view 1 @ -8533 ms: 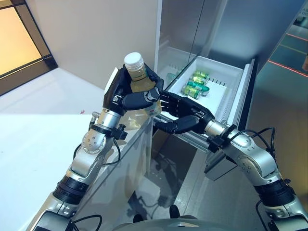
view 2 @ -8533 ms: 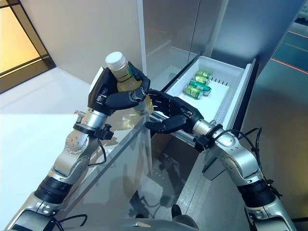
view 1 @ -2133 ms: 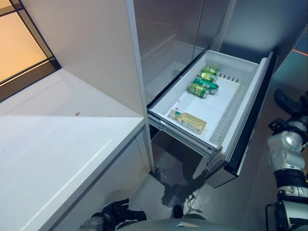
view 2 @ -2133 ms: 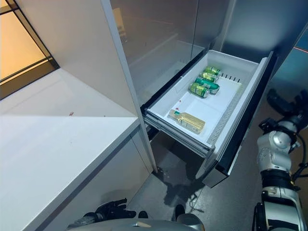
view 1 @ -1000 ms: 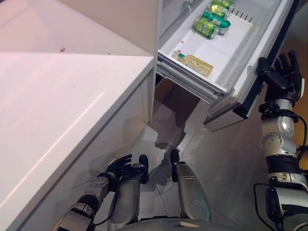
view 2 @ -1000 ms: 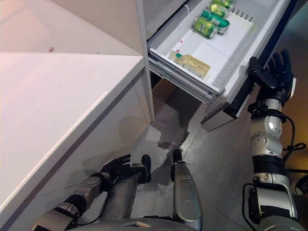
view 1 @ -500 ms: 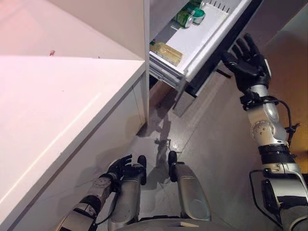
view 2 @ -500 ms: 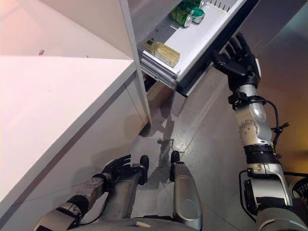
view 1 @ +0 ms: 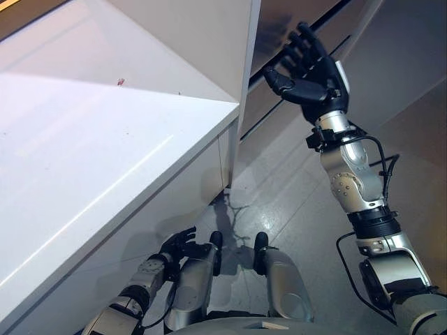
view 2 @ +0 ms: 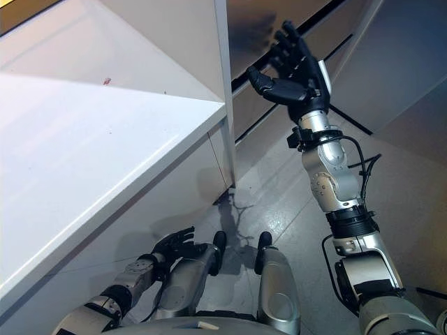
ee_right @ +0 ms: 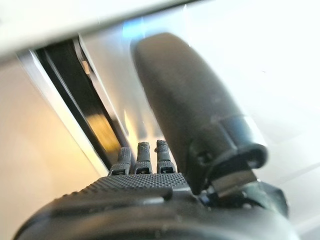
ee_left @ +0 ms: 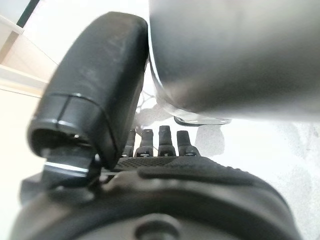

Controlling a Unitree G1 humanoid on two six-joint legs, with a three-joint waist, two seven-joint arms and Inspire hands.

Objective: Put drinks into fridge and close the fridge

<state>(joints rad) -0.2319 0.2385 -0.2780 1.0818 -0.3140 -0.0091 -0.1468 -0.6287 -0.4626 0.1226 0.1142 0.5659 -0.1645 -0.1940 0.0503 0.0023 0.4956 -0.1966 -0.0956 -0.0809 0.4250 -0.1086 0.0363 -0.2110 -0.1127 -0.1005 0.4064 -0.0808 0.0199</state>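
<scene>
The fridge's steel drawer front (view 1: 271,115) stands pushed in, flush with the fridge face, with a thin dark seam (ee_right: 85,100) above it. The drinks are hidden inside. My right hand (view 1: 312,70) is raised with straight, spread fingers (ee_right: 142,155) just in front of the fridge front at the seam; it holds nothing. My left hand (view 1: 174,244) hangs low beside the counter's base with relaxed fingers (ee_left: 160,140), empty.
A white counter (view 1: 105,139) fills the left side, with a white side panel (view 1: 195,42) rising at its back and ending next to the fridge. Grey tiled floor (view 1: 293,195) lies in front of the fridge.
The drawer, half open half a second ago, is now pushed in by my right hand, which moved forward and to the left with it. The camera has also shifted. The left hand stayed low.
</scene>
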